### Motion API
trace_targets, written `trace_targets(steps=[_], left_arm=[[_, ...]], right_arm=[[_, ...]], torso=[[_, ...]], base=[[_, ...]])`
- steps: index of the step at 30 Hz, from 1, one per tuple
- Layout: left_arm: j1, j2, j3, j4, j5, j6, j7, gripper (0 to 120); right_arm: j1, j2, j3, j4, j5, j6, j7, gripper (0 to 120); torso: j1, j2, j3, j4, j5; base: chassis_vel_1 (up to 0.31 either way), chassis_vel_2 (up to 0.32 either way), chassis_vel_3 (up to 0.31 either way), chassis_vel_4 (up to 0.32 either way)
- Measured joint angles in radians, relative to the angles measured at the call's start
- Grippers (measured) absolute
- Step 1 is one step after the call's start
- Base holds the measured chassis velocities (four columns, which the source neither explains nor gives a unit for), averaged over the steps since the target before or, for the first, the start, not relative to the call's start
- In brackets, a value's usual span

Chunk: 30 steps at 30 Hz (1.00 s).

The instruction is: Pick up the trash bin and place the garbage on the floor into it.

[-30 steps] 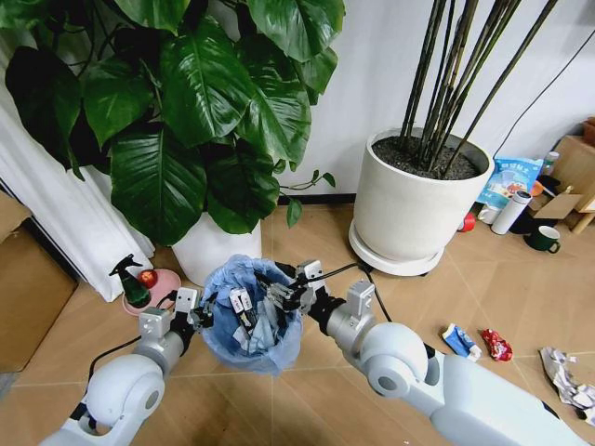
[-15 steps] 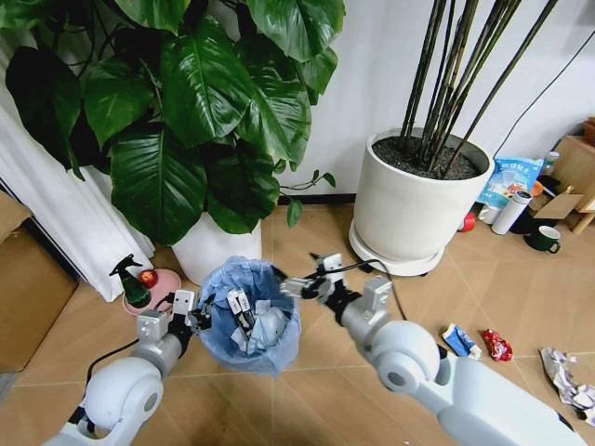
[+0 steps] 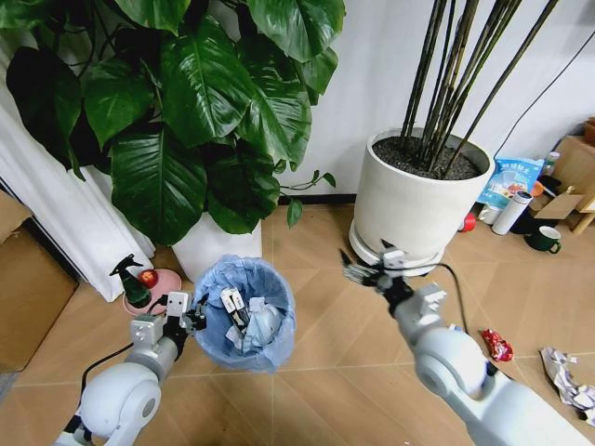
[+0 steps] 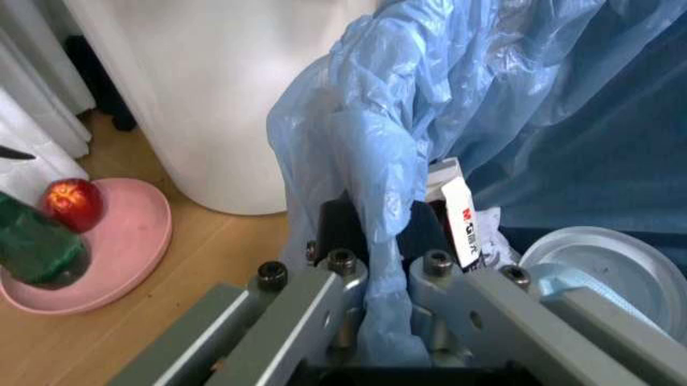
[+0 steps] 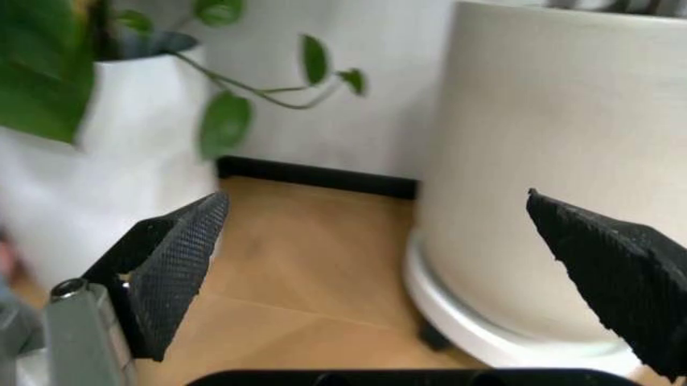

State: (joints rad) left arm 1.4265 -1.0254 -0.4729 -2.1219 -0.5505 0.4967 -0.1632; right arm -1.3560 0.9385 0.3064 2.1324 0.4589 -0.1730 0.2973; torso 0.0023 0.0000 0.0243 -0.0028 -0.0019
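I see the trash bin (image 3: 244,314) standing on the herringbone floor (image 3: 325,372) just in front of the leafy plant's white pot (image 3: 212,246), with paper and a white disc inside. My left gripper (image 3: 193,316) is clamped on the bin's blue bag at the rim. A red wrapper (image 3: 495,345) and a crumpled silvery wrapper (image 3: 569,375) lie well to the bin's right. My right gripper (image 3: 358,272), fingers spread wide, has left the bin, where it was a second ago, and now hangs toward the big white pot (image 3: 414,200).

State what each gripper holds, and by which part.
Left gripper: shut on the trash bin at its bag-lined rim. Right gripper: open, holding nothing.
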Motion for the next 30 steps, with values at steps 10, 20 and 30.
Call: trace_targets(steps=[10,20,30], left_arm=[[0.002,0.000,-0.002,-0.003,0.000,-0.002,0.008,0],[0.010,0.007,-0.005,-0.020,-0.001,-0.003,0.011,0],[0.011,0.010,-0.005,-0.025,-0.002,-0.004,0.013,0]], right_arm=[[-0.189,0.118,0.120,0.056,-0.125,0.034,-0.010,100],[-0.205,0.182,0.140,0.060,-0.148,0.029,-0.007,100],[-0.206,0.202,0.142,0.053,-0.149,0.030,-0.006,100]], torso=[[0.000,0.000,0.000,0.0003,-0.0001],[0.000,0.000,0.000,0.0004,-0.0002],[0.000,0.000,0.000,0.0002,0.0000]], base=[[0.000,0.000,0.000,0.000],[0.000,0.000,0.000,0.000],[-0.107,-0.139,0.117,0.126]])
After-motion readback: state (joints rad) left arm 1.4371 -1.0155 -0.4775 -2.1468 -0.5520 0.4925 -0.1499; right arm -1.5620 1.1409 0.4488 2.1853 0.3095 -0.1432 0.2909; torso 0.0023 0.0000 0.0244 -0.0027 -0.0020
